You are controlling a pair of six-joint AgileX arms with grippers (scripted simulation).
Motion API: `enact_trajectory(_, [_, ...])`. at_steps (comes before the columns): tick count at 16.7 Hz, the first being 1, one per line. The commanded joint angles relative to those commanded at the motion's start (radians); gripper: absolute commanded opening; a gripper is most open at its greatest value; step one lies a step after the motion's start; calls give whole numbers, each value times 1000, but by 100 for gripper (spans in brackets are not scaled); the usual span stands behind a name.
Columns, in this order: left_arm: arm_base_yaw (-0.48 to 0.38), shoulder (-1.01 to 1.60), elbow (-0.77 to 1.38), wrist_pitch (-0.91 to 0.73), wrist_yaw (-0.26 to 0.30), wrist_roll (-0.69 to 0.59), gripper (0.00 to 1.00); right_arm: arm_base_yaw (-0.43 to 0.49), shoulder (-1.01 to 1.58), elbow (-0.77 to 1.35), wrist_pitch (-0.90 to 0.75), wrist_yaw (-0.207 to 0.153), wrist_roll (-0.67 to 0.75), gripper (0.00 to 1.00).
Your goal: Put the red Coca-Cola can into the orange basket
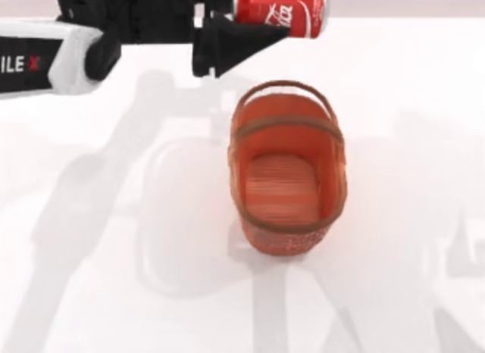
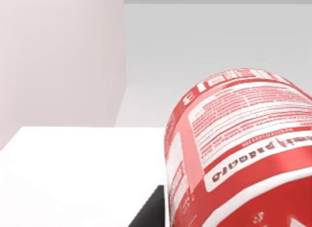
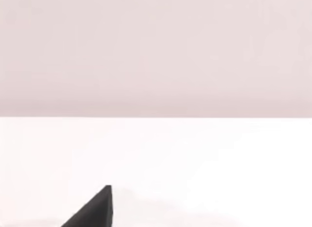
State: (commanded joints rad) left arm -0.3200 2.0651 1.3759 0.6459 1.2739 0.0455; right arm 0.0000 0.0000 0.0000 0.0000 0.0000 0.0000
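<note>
The red Coca-Cola can (image 1: 282,12) hangs at the top view's far edge, lying sideways with its silver top to the right. My left gripper (image 1: 261,23) is shut on it, and one dark finger (image 2: 151,212) presses against the can (image 2: 243,154) in the left wrist view. The orange basket (image 1: 284,243) stands on the table nearer than the can, slightly to its right, with its arched brown handle (image 1: 286,124) across the far end. Its ribbed floor holds nothing. My right arm is out of the top view; its wrist view shows one dark fingertip (image 3: 97,210) over bare table.
The white table (image 1: 114,254) spreads around the basket under the arms' shadows. A pale wall (image 3: 156,51) rises behind the table's far edge.
</note>
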Motion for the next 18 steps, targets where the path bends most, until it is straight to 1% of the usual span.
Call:
enact_trajectory(5, [6,18,-1,15,0,2,0,0,0,0,0,0,0,100])
enact_trajectory(7, [11,59,-18,72,1,2,0,0,0,0,0,0,0,100])
enact_trajectory(11, [21,170,-72,252,2,-2,0,0,0,0,0,0,0,100])
enact_trajectory(13, [25,210,-95,313,2,-4,0,0,0,0,0,0,0,100])
enact_trajectory(18, [26,223,-104,331,2,-4,0,0,0,0,0,0,0,100])
